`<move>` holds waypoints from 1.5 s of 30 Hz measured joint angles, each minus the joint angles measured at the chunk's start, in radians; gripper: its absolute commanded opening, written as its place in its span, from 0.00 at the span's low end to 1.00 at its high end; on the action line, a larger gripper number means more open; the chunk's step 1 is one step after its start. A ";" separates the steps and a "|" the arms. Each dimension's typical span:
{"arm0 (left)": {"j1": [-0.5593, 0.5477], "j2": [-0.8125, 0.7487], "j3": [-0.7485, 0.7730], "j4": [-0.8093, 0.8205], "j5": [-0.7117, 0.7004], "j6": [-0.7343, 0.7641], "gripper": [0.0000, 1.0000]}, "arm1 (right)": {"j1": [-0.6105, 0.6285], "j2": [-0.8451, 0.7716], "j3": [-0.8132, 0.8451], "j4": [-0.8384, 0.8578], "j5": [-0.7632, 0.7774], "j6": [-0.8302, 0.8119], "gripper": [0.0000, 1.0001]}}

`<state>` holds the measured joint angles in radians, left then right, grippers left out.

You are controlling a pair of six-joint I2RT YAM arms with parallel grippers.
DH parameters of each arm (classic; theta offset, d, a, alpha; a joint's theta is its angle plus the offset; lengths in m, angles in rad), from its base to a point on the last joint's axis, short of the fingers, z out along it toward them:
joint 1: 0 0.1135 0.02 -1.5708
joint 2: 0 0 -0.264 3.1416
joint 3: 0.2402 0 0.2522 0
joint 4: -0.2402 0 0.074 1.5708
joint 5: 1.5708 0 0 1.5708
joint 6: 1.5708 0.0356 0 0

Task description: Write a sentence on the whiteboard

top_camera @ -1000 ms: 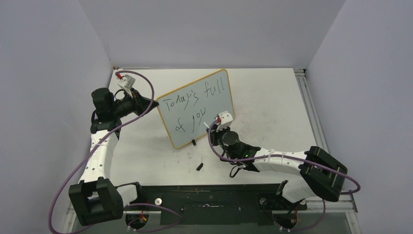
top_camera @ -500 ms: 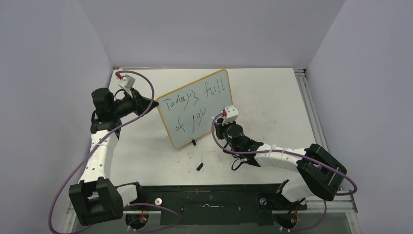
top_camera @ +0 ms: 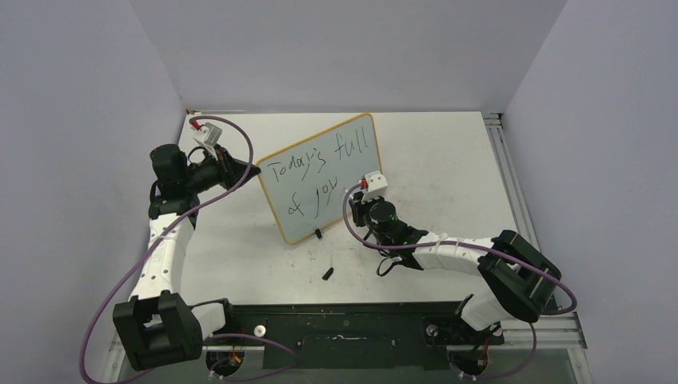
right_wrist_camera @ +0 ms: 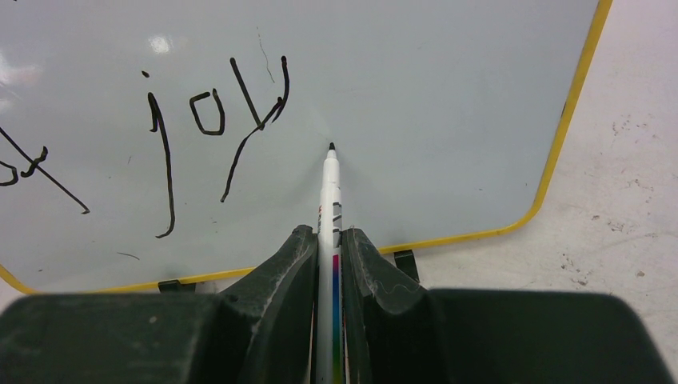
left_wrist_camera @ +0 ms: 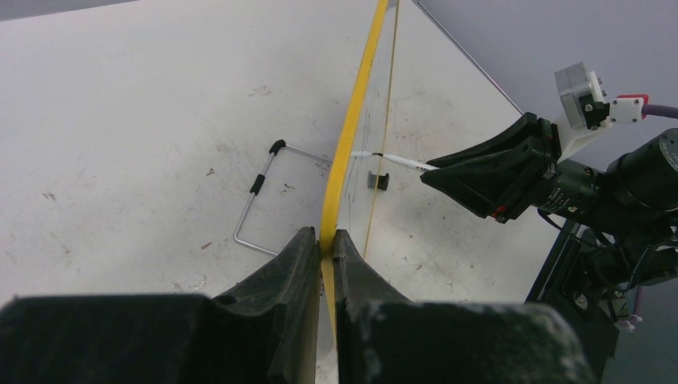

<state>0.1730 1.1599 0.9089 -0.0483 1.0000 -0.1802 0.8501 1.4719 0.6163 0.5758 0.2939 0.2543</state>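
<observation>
The whiteboard (top_camera: 352,172) stands tilted on the table, yellow frame, with the sentence (top_camera: 320,156) "Today's full of joy" in two black lines. My left gripper (top_camera: 254,171) is shut on its left frame edge; in the left wrist view the jaws (left_wrist_camera: 323,240) pinch the yellow frame (left_wrist_camera: 352,136). My right gripper (top_camera: 357,205) is shut on the marker pen (right_wrist_camera: 329,192). The pen tip points at the board (right_wrist_camera: 448,96) just right of the "joy" lettering (right_wrist_camera: 212,112). I cannot tell whether the tip touches the board.
A small black pen cap (top_camera: 328,273) lies on the table in front of the board. A black foot (top_camera: 318,234) shows under the board's lower edge. A wire stand (left_wrist_camera: 260,188) lies behind the board. A black rail (top_camera: 344,324) runs along the near edge.
My right gripper with the marker has shifted a little right and back along the lower line of lettering. The left arm and the board have not moved.
</observation>
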 measured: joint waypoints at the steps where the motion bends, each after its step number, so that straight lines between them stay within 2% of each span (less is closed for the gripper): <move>1: 0.000 0.000 0.000 0.000 0.000 0.000 0.00 | 0.000 0.000 0.001 0.000 0.000 -0.001 0.05; 10: 0.000 0.000 0.000 0.000 0.000 0.000 0.00 | -0.003 -0.009 0.001 -0.002 -0.003 -0.003 0.05; 19: 0.000 0.000 0.000 -0.001 0.000 0.000 0.02 | 0.002 -0.338 -0.045 -0.109 0.043 0.020 0.05; 21: 0.000 0.000 0.000 -0.002 0.000 0.000 0.08 | 0.002 -0.382 -0.049 -0.130 0.053 0.020 0.05; 27: 0.000 -0.023 -0.020 -0.006 -0.005 -0.002 0.36 | 0.002 -0.440 -0.074 -0.211 0.061 0.024 0.05; 32: 0.000 -0.058 -0.040 -0.013 -0.017 0.001 0.53 | 0.002 -0.501 -0.091 -0.260 0.066 0.027 0.05; 34: 0.000 -0.070 -0.050 -0.018 -0.027 0.002 0.63 | 0.002 -0.523 -0.092 -0.272 0.066 0.028 0.05; 35: -0.001 -0.088 -0.057 -0.023 -0.033 0.003 0.81 | 0.002 -0.533 -0.092 -0.278 0.066 0.028 0.05; 36: 0.000 -0.100 -0.065 -0.027 -0.040 0.005 0.86 | 0.002 -0.544 -0.095 -0.283 0.067 0.028 0.05; 39: -0.001 -0.145 -0.090 -0.039 -0.067 0.006 0.91 | 0.002 -0.572 -0.103 -0.297 0.069 0.028 0.05; 45: -0.001 -0.248 -0.142 -0.068 -0.160 0.002 0.92 | 0.002 -0.615 -0.107 -0.344 0.069 0.028 0.05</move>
<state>0.1719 0.9123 0.7666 -0.1158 0.8402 -0.1780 0.8524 0.8574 0.5091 0.2321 0.3630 0.2821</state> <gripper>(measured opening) 0.917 0.151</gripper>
